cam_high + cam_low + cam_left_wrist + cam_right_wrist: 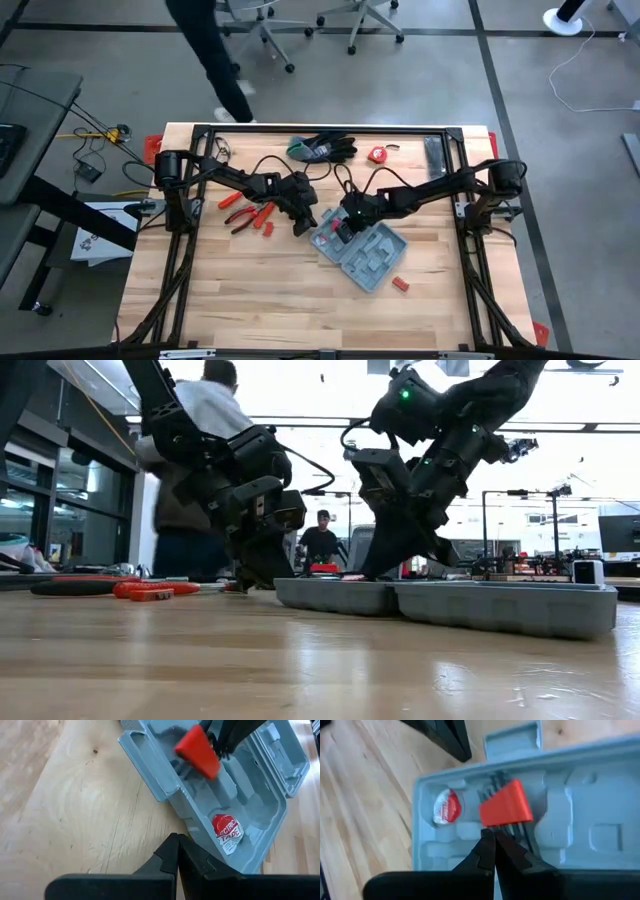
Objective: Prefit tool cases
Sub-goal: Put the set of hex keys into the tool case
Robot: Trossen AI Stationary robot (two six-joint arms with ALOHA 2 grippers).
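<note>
The grey-blue tool case (372,256) lies open on the wooden table, its moulded recesses facing up (580,830). A roll of red electrical tape (226,827) sits in one recess. My right gripper (494,836) is over the case's left half, shut at a red holder of black hex keys (505,805). My left gripper (177,840) is shut and points down at the table just beside the case's left edge (150,775). My right gripper comes slanting down from the right and meets the red holder at its lower corner (489,822), where the black keys (522,832) come out. Whether it pinches the holder or a key, I cannot tell. The holder sits tilted above the recesses (197,751). My left gripper's shut tips stand at the case's rim (192,832); I cannot tell whether they touch it.
Red-handled pliers (245,213) lie left of my left gripper. A small red piece (400,284) lies near the case's front right. Black-and-green gloves (320,148), a red tape measure (377,154) and a dark flat bar (433,152) lie at the far edge. A person (200,470) stands beyond the table.
</note>
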